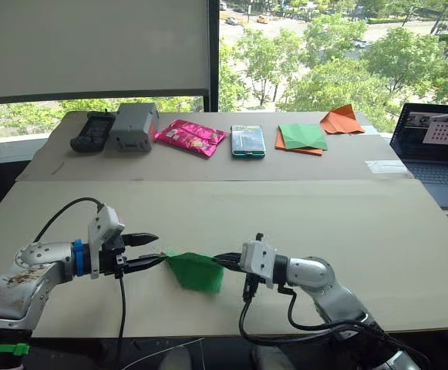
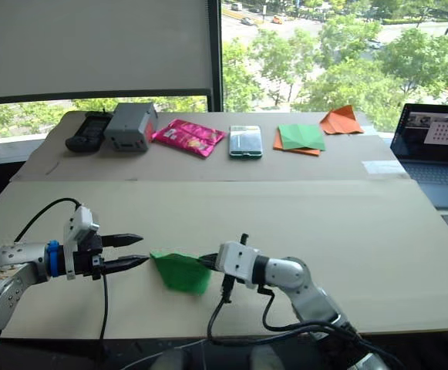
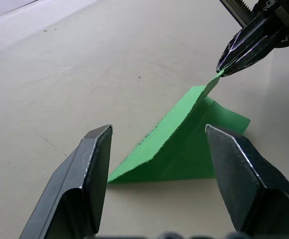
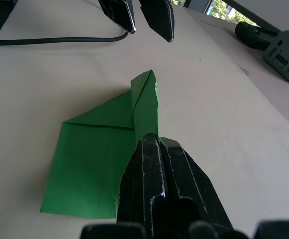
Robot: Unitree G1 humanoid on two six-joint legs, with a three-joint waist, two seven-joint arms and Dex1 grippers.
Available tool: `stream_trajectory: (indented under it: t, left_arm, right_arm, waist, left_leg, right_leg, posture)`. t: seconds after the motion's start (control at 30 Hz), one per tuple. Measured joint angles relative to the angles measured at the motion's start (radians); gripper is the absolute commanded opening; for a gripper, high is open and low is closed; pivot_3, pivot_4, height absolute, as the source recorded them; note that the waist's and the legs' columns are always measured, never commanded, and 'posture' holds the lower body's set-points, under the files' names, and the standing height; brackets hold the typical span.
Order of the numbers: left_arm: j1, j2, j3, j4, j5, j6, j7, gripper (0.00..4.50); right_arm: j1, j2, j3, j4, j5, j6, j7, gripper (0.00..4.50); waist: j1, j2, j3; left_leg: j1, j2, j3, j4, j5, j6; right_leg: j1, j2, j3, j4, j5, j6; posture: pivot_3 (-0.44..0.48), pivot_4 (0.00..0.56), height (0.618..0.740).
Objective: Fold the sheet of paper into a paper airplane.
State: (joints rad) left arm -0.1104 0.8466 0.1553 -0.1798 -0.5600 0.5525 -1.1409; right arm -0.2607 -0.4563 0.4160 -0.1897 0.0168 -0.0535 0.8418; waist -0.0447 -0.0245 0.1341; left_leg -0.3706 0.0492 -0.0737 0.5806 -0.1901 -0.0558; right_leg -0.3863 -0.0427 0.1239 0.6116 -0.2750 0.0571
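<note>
Pinching one raised corner of the sheet of paper (image 1: pixel 195 271) is your right gripper (image 1: pixel 225 261), its two black fingers pressed tight together on the green edge. That partly folded sheet is lying on the near table (image 1: pixel 301 223) between your two arms, one flap lifting off the surface. Your left gripper (image 1: pixel 148 251) is hovering just beside the sheet's opposite point, fingers spread apart and gripping nothing. Along the far table a pink packet (image 1: pixel 190 137) is sitting.
</note>
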Motion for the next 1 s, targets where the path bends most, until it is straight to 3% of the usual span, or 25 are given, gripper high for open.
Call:
stream_trajectory:
  t: [0.13, 0.3, 0.4, 0.63, 1.0]
  left_arm:
    - [-0.06, 0.0, -0.019, 0.037, -0.032, 0.042, -0.047, 3.16]
    - [-0.076, -0.032, -0.101, 0.101, 0.029, -0.012, -0.059, 3.16]
    - [-0.062, -0.055, -0.155, 0.112, 0.091, -0.092, -0.059, 2.38]
    - [-0.053, -0.085, -0.192, 0.114, 0.134, -0.173, -0.067, 0.02]
    - [-0.037, -0.072, -0.268, 0.143, 0.253, -0.273, -0.086, 0.02]
  right_arm:
    - [-0.033, -0.06, -0.002, 0.032, 0.008, -0.097, 0.101, 0.06]
    - [-0.018, -0.064, 0.003, 0.113, 0.003, -0.144, 0.125, 0.06]
    - [0.002, -0.057, 0.005, 0.12, -0.001, -0.146, 0.118, 0.0]
    - [0.013, -0.043, 0.005, 0.11, -0.005, -0.13, 0.106, 0.0]
    - [0.041, -0.044, 0.005, 0.072, -0.007, -0.084, 0.095, 0.0]
  waist:
    - [0.0, 0.0, 0.0]
    - [0.0, 0.0, -0.001]
    - [0.001, 0.0, -0.001]
    - [0.002, 0.0, -0.001]
    - [0.002, 0.0, -0.001]
  left_leg:
    - [0.0, 0.0, 0.0, 0.0, 0.0, 0.0]
    - [0.001, 0.0, 0.0, 0.0, 0.0, 0.0]
    - [0.001, 0.0, 0.0, 0.0, 0.0, 0.0]
    - [0.001, 0.0, 0.0, 0.001, 0.0, 0.0]
    - [0.001, 0.0, 0.0, 0.001, 0.0, 0.0]
  right_leg:
    - [0.001, 0.0, 0.0, 0.0, 0.0, 0.0]
    - [0.001, 0.0, 0.0, 0.001, 0.0, 0.0]
    - [0.002, 0.0, 0.001, 0.001, 0.0, 0.0]
    - [0.002, 0.0, 0.001, 0.001, 0.0, 0.0]
    - [0.002, 0.0, 0.001, 0.001, 0.0, 0.0]
  posture:
    - [0.0, 0.15, 0.74]
    - [0.0, 0.15, 0.74]
    - [0.0, 0.15, 0.74]
    - [0.0, 0.15, 0.74]
    - [0.0, 0.15, 0.74]
